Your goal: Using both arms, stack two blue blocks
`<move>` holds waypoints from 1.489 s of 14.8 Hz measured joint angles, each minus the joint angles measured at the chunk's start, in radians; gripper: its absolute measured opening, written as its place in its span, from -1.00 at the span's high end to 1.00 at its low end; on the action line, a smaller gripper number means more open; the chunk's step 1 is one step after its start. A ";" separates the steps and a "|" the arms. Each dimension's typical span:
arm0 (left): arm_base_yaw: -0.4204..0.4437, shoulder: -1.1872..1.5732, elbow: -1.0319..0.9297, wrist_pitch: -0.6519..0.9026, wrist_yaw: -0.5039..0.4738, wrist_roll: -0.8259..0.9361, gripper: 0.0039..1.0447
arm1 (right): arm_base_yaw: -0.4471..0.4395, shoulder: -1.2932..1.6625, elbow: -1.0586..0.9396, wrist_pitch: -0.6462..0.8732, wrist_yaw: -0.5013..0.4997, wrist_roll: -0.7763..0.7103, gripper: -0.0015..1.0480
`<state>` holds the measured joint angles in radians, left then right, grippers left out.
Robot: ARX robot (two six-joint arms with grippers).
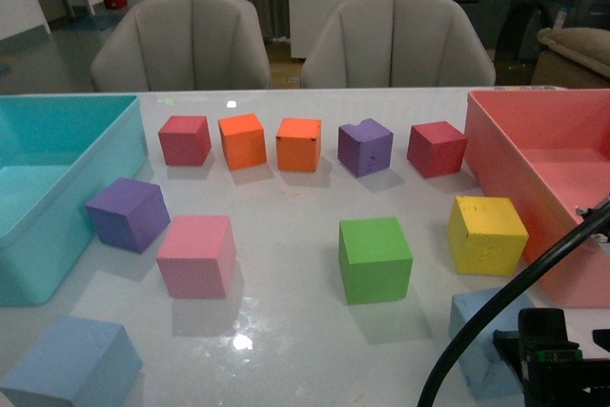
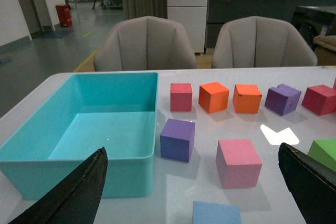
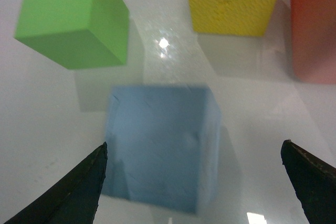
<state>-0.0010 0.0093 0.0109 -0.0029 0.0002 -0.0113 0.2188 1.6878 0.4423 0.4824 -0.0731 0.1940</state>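
One pale blue block (image 1: 71, 364) lies at the table's near left corner. In the left wrist view the same blue block (image 2: 215, 213) shows only its top, low between the fingers of my left gripper (image 2: 191, 150), which is open and holds nothing. The other blue block (image 1: 474, 326) sits at the near right, partly behind a black cable (image 1: 505, 297) and my right arm's wrist (image 1: 545, 345). In the right wrist view this blue block (image 3: 157, 148) lies between the wide-open fingers of my right gripper (image 3: 194, 145), nearer one finger and untouched.
A turquoise bin (image 1: 57, 235) stands at the left and a red bin (image 1: 505, 154) at the right. Red, orange, purple, pink (image 1: 197, 254), green (image 1: 375, 259) and yellow (image 1: 486, 234) cubes are spread across the table. Two chairs stand behind it.
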 joint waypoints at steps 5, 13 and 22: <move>0.000 0.000 0.000 0.000 0.000 0.000 -0.88 | 0.038 0.052 0.101 -0.066 0.014 0.053 -0.87; 0.000 0.000 0.000 0.000 0.000 0.000 -0.88 | 0.042 0.217 0.127 -0.019 0.009 0.097 -0.87; 0.000 0.000 0.000 0.000 0.000 0.000 -0.88 | 0.022 -0.094 0.077 -0.106 0.019 0.077 0.12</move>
<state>-0.0010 0.0093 0.0109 -0.0029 0.0002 -0.0113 0.2409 1.5940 0.5190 0.3767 -0.0540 0.2714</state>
